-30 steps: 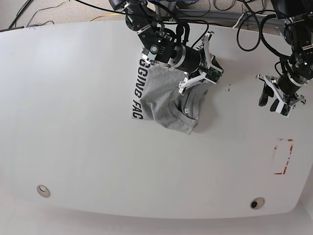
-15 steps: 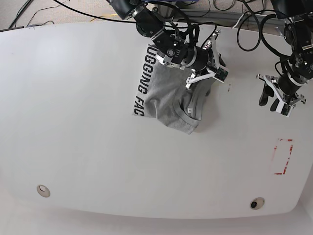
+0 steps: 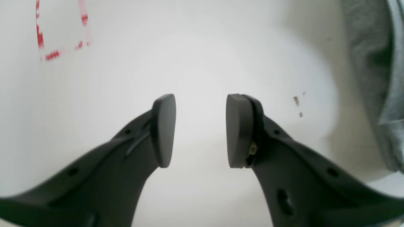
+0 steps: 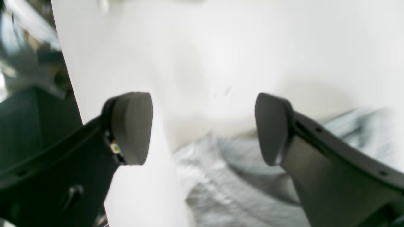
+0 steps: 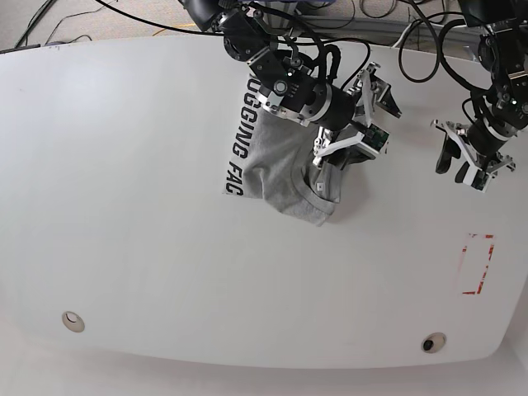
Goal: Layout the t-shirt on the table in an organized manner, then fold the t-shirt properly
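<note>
Good progress on this one already imo. The t-shirt (image 5: 285, 169) is a folded bundle on the table (image 5: 148, 247), a bit wrinkled, with the collar showing and a strip of black lettering (image 5: 238, 144) along one edge, so the layout step is done and the folding is mostly done too

The right gripper (image 4: 203, 127) has its jaws spread wide with nothing between the pads; grey fabric sits just below and beyond the jaws, under them but not pinched. So it's released, hovering right over the edge of the bundle

The left gripper (image 3: 200, 130) is partly open too, jaws empty with only bare white table between them. The shirt is well off to one side of its jaws, and the red tape rectangle (image 3: 60, 31) is out past the other side

Left to do, I'd guess: straighten and neaten the folded shirt
</note>
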{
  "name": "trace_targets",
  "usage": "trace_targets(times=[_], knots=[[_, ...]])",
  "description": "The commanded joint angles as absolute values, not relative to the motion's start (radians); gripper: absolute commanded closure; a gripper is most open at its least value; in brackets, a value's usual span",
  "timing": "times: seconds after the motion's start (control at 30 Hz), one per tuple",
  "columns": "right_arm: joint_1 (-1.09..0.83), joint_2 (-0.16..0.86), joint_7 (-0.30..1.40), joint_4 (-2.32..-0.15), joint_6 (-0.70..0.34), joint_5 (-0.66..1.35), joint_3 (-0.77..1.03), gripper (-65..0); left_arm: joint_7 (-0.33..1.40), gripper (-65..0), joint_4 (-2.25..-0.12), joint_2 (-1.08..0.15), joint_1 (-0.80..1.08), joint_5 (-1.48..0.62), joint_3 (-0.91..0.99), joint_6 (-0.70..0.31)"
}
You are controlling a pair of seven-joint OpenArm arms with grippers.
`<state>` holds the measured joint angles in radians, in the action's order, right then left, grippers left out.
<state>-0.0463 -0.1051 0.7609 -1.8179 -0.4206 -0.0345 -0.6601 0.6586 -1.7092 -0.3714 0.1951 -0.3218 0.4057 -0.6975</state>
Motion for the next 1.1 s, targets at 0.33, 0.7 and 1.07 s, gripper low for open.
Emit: trace_targets(times=[0.33, 0.7, 1.07], knots=[[0.053, 0.018, 0.748, -1.863, -0.424, -0.022, -0.495, -48.2, 0.63, -23.6, -1.903, -0.292, 0.185, -0.343, 0.214, -0.698], [0.163, 0.081, 0.742, -1.719, -0.679, -0.022, -0.183, -45.0, 0.694, -23.5, -1.91, -0.185, 0.229, -0.338, 0.088, -0.698], [0.199, 0.105, 0.619, -1.523, -0.698, -0.022, -0.091, -2.9, 0.696, -22.9, -1.883, -0.114, 0.311, -0.337, 0.084, -0.698]])
